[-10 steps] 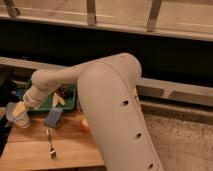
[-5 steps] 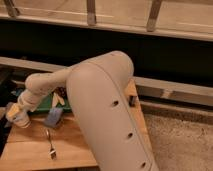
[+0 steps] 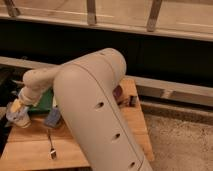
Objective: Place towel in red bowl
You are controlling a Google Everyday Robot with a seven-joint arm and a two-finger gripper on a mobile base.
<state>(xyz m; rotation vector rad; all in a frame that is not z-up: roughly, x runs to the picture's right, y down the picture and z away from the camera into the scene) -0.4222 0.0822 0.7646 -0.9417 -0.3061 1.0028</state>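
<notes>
My tool (image 3: 19,107) is raised over the counter's (image 3: 30,146) left edge. Whether it grips, I cannot tell. My jaws stay part open; no lift is under way.

kitchen-like workspace: wooden counter (image 3: 30,146) with a metal utensil (image 3: 51,148), end effector (image 3: 18,114) over its left edge.
</notes>
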